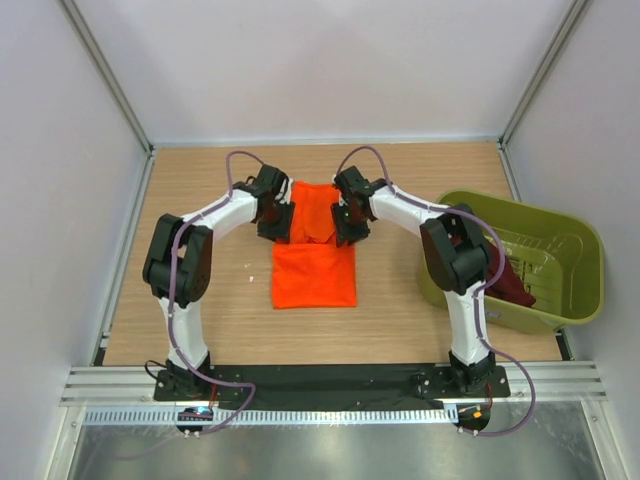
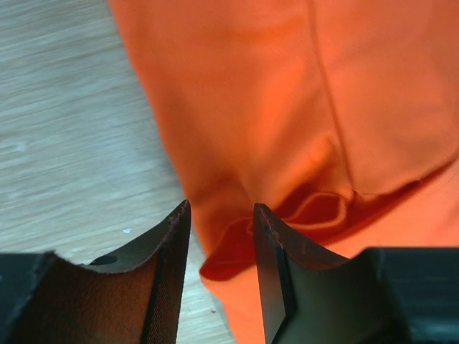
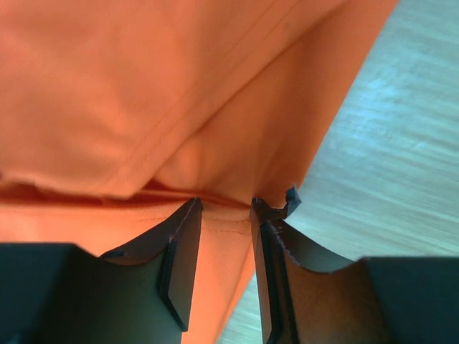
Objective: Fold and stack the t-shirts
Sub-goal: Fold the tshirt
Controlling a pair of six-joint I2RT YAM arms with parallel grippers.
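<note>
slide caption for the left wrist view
Left end effector open at a folded edge of the bright orange cloth t-shirt

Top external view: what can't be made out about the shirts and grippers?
- Left gripper and right gripper: grip on orange t-shirt unclear; wrists cover the fingertips from above.
- Maroon t-shirt in the tub: partly behind the right arm.
- Orange t-shirt's far edge: cropped in both wrist views.

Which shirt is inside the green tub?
The dark red shirt. It lies in the tub on the right, while the orange shirt is out on the table.
</note>
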